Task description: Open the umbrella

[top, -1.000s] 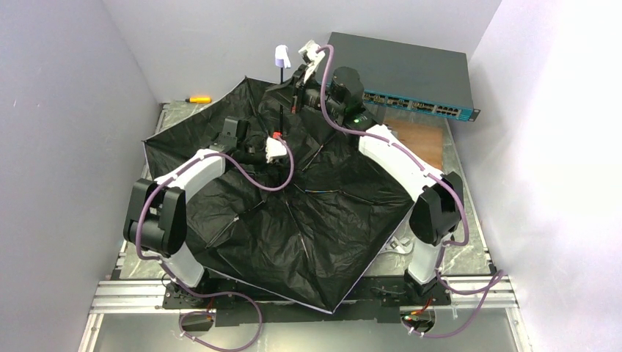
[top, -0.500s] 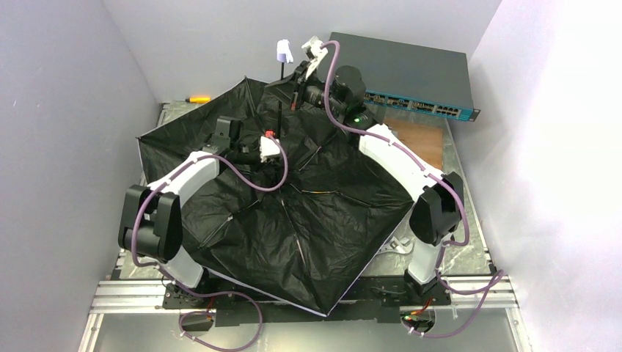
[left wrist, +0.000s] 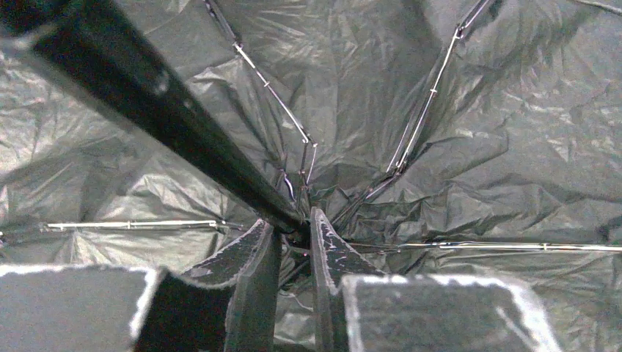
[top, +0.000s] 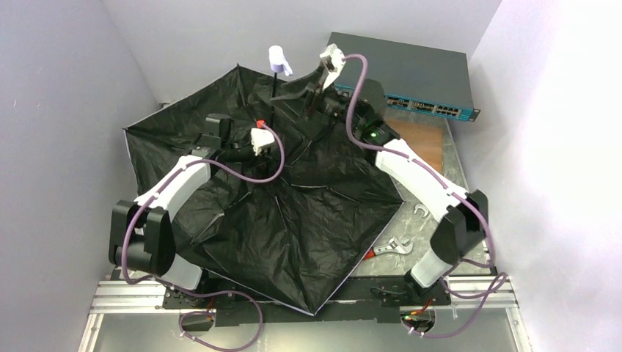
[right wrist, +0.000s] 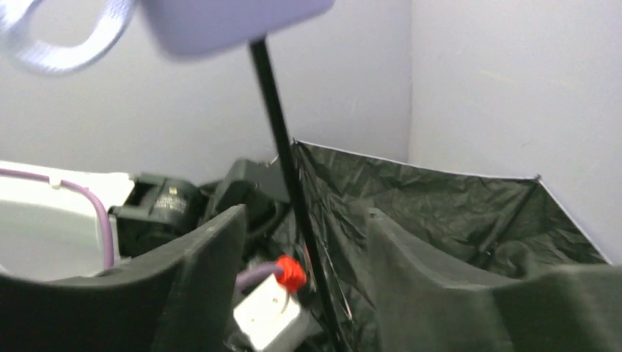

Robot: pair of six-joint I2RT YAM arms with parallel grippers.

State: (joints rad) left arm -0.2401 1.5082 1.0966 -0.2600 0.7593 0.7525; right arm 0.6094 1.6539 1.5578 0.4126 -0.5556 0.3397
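Note:
The umbrella [top: 293, 220] lies spread wide on the table, its black inner side and thin metal ribs [left wrist: 275, 95] facing up. Its thin black shaft [top: 273, 92] rises to the lavender handle [top: 278, 59] with a wrist strap [right wrist: 51, 44]. My left gripper [top: 268, 149] is down at the hub, its fingers [left wrist: 253, 253] nearly together with the foot of the shaft [left wrist: 169, 125] pinched between the tips. My right gripper [top: 299, 86] hovers just right of the shaft below the handle [right wrist: 235, 22]. Its jaws stand wide apart, and the shaft [right wrist: 290, 169] passes in front of the gap untouched.
A dark network switch [top: 411, 73] stands at the back right beside a brown board [top: 422, 139]. A wrench [top: 392, 247] lies by the canopy's right edge. Side walls stand close; the canopy's left tip [top: 126, 132] almost reaches the left wall.
My right gripper has opened and let go of the shaft, drawing back a little to the right. The canopy has spread further left and back, covering the yellow screwdriver; the handle stands higher.

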